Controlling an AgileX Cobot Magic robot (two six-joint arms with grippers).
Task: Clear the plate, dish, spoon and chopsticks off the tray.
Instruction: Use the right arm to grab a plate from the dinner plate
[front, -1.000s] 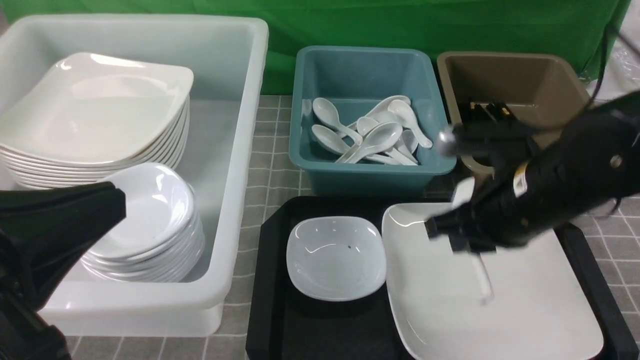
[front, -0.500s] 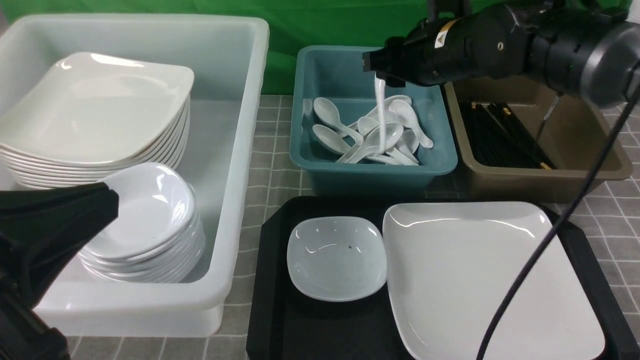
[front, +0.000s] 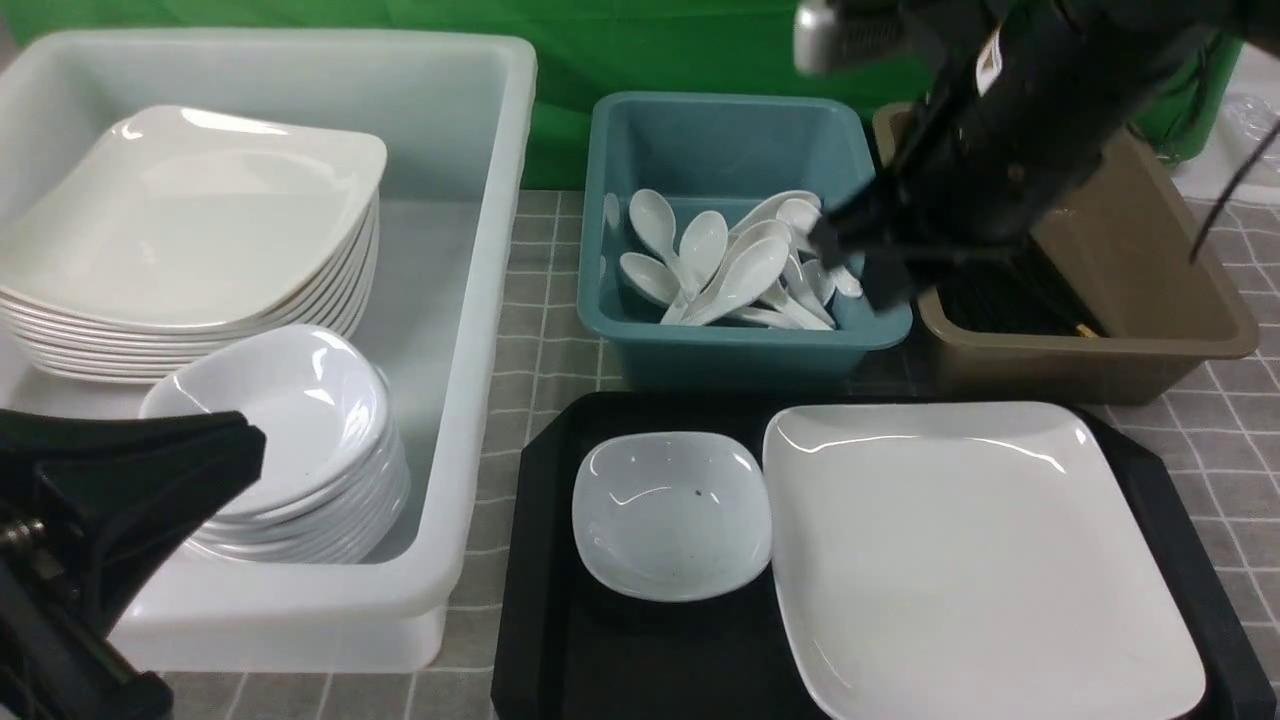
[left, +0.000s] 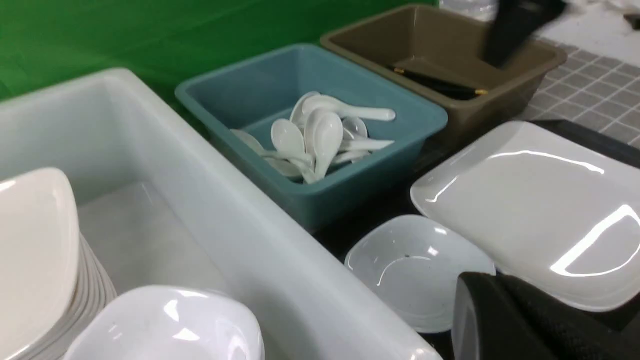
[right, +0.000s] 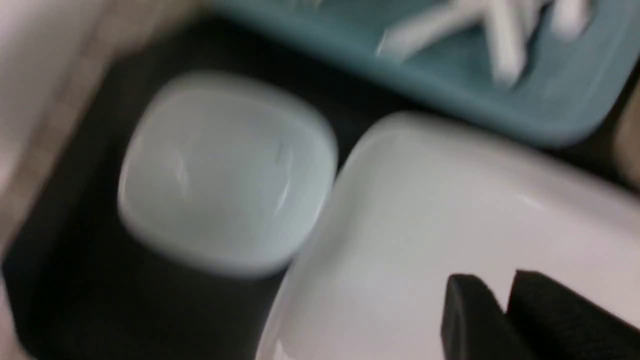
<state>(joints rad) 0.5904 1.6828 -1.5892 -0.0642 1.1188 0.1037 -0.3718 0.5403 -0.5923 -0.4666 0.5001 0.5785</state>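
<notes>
Status: partly complete. No spoon and no chopsticks lie on the tray (front: 545, 600). A heap of white spoons (front: 740, 275) sits in the teal bin (front: 720, 345), and black chopsticks (left: 440, 86) lie in the brown bin (front: 1150, 270), so I judge both items cleared, though I cannot single out the task's spoon in the heap. Outstanding: the dish (front: 672, 515) and the plate (front: 980, 560), both flat on the tray with the dish close against the plate's left edge. My right fingers (right: 470, 320) hang over the boundary between the two bins, a narrow gap between them and nothing held. My left fingers (front: 150, 470) are together and empty, in front of the white tub (front: 470, 300). That tub holds a plate stack (front: 190, 220) and a dish stack (front: 300, 430), the likely destinations. Its right wall stands between them and the tray on the worktop (front: 545, 330).
</notes>
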